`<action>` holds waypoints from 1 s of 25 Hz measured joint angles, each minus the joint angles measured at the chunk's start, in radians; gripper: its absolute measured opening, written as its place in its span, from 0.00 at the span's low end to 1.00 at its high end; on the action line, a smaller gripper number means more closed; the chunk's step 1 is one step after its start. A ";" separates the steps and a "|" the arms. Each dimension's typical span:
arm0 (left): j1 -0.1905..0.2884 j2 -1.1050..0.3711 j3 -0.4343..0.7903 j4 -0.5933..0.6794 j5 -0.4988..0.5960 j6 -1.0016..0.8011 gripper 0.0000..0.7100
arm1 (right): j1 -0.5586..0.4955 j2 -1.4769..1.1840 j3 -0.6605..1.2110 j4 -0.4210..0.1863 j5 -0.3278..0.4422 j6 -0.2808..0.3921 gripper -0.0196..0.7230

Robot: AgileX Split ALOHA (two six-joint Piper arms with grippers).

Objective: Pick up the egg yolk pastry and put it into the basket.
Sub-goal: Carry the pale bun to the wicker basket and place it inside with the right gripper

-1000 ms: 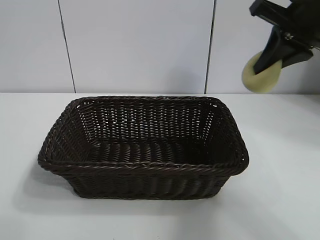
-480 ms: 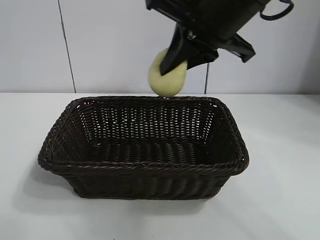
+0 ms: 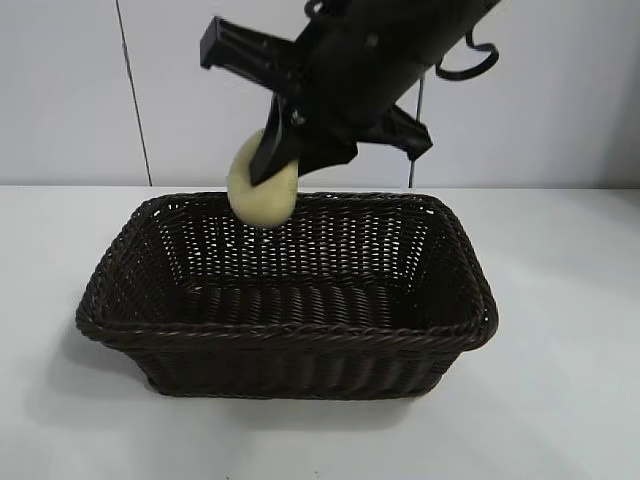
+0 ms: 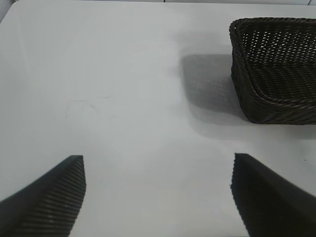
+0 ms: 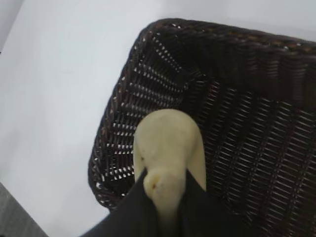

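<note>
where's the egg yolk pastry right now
In the exterior view the egg yolk pastry hangs pinched in the right claw, just above the back rim of the basket, left of its middle.

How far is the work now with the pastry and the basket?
Done: the egg yolk pastry is lifted off the table, pinched in the shut right end effector. In hand: it hangs above the open basket, near the far rim. Left: lower it, release it inside, and pull the arm away. The basket holds nothing yet. The left end effector waits open over the table beside the basket.
</note>
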 joint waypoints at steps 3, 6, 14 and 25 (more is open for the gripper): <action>0.000 0.000 0.000 0.000 0.000 0.000 0.82 | 0.000 0.056 0.000 0.000 -0.021 0.000 0.07; 0.000 0.000 0.000 0.000 0.000 0.000 0.82 | 0.000 0.097 0.000 0.000 -0.021 0.000 0.07; 0.000 0.000 0.000 0.000 0.000 0.000 0.82 | 0.000 0.127 0.000 0.000 -0.032 0.000 0.21; 0.000 0.000 0.000 0.000 0.000 0.000 0.82 | 0.000 0.127 -0.031 -0.030 0.063 0.036 0.78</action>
